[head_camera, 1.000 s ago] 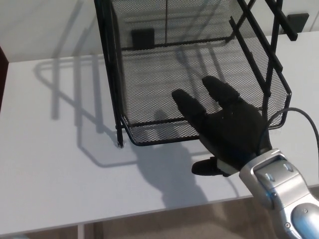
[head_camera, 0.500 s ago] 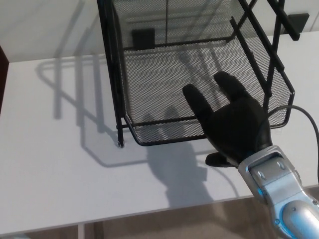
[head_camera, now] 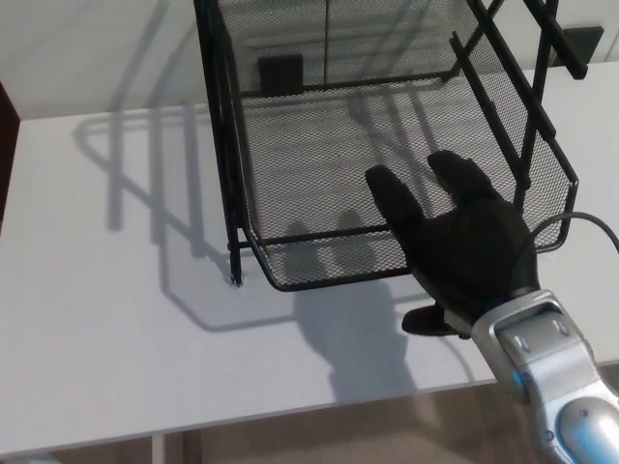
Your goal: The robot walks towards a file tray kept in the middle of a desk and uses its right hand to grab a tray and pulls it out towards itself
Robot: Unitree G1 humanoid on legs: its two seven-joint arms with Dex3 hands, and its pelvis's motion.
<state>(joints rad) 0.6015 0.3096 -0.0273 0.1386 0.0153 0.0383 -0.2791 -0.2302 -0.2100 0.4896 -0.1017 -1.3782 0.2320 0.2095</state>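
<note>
Right hand [head_camera: 462, 253] hooked over the near rim of the tray [head_camera: 319, 266], right of centre: fingers [head_camera: 395, 205] inside, thumb under, so I judge it gripped. Tray projects from the rack [head_camera: 218, 126] at mid-desk [head_camera: 106, 319]. I judge pulling remains.

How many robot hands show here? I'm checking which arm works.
1: the right hand, at the mesh tray's front right, fingers over its rim. The left is out of view.
</note>
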